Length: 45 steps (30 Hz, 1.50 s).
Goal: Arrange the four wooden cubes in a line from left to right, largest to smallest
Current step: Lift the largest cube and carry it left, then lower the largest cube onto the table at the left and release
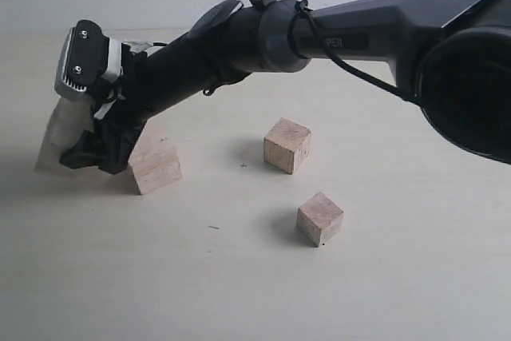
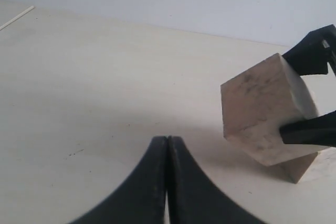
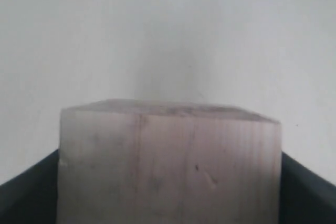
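Four wooden cubes are in play on the pale surface (image 1: 399,277), and your right tool (image 1: 84,153) is clamped on the big cube (image 1: 57,135) at the far left of the exterior view. The right wrist view shows that block filling the gap, with a black finger (image 3: 26,192) tight against each side. From the left wrist view it is tilted on a corner between the two black fingers (image 2: 310,132). You cannot tell whether its low edge touches the surface.

The neighbouring cube (image 1: 156,167) lies just beside the tool on its right, so close that the fingers overlap it in the exterior view. It stands turned at an angle and is the nearest obstacle. The middle cube (image 1: 287,145) lies well apart, further right. The front cube (image 1: 320,219) lies nearer the camera and a little right of that one, apart from it. All three rest flat.

Your right arm (image 1: 359,33) enters from the right edge, crosses the middle, and slopes down to the left. A cable runs along it and the grey camera block (image 1: 80,61) sits above the tool.

Your left tool (image 2: 168,139) shows only in its own wrist view. It is clenched on nothing, with its two fingers pressed together, well above bare surface and pointing past the big cube.
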Available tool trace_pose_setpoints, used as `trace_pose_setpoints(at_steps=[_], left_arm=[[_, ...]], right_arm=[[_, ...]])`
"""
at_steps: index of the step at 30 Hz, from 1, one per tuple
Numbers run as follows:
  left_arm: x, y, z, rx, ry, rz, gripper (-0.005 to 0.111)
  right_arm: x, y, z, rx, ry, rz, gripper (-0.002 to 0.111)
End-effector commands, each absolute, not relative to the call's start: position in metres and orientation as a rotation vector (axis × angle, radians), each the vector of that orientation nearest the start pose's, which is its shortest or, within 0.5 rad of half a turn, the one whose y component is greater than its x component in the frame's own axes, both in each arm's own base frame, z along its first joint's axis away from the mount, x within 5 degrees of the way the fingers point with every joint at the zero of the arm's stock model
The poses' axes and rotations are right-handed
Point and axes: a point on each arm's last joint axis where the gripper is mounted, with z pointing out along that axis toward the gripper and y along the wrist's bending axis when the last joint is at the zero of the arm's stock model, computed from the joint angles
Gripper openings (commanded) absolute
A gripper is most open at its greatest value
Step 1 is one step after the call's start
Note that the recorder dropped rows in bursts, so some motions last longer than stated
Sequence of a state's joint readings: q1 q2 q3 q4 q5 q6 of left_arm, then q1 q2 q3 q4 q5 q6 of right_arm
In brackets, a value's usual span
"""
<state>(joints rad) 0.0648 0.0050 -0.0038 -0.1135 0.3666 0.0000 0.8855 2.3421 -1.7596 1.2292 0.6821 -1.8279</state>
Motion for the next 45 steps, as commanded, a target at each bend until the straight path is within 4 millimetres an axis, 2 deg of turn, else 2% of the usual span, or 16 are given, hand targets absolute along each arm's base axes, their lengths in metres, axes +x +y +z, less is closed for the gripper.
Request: trace_pose_setpoints(at_steps=[1,6,10,13,19,28,33,35,38,45], left_arm=[[0.053,-0.001,0.181,-0.122,1.836,-0.069,0.000],[0.053,-0.001,0.181,-0.122,1.836,-0.069,0.000],[0.053,-0.001,0.181,-0.122,1.836,-0.069,0.000],[0.053,-0.001,0.181,-0.122,1.836,-0.069,0.000],[0.053,-0.001,0.181,-0.122,1.836,-0.069,0.000],[0.053,-0.001,0.181,-0.122,1.836,-0.069,0.000],[0.053,-0.001,0.181,-0.122,1.836,-0.069,0.000],[0.053,-0.001,0.181,-0.122,1.836,-0.069,0.000],[0.053,-0.001,0.181,-0.122,1.836,-0.069,0.000],[0.053,-0.001,0.181,-0.122,1.836,-0.069,0.000]], right_arm=[[0.300,0.418,0.144,-1.807,1.489,0.646,0.000],[0.321,0.401,0.143,-1.718,1.605,0.648,0.000],[0.325,0.388,0.142,-1.832,1.585,0.670,0.000],[0.320,0.384,0.140,-1.947,1.546,0.656,0.000],[0.313,0.383,0.139,-2.004,1.534,0.712,0.000],[0.321,0.385,0.141,-1.877,1.619,0.664,0.000],[0.320,0.385,0.138,-1.895,1.620,0.683,0.002],[0.318,0.385,0.135,-1.929,1.595,0.693,0.008],[0.316,0.384,0.135,-1.964,1.567,0.703,0.024],[0.318,0.390,0.141,-1.807,1.624,0.785,0.079]])
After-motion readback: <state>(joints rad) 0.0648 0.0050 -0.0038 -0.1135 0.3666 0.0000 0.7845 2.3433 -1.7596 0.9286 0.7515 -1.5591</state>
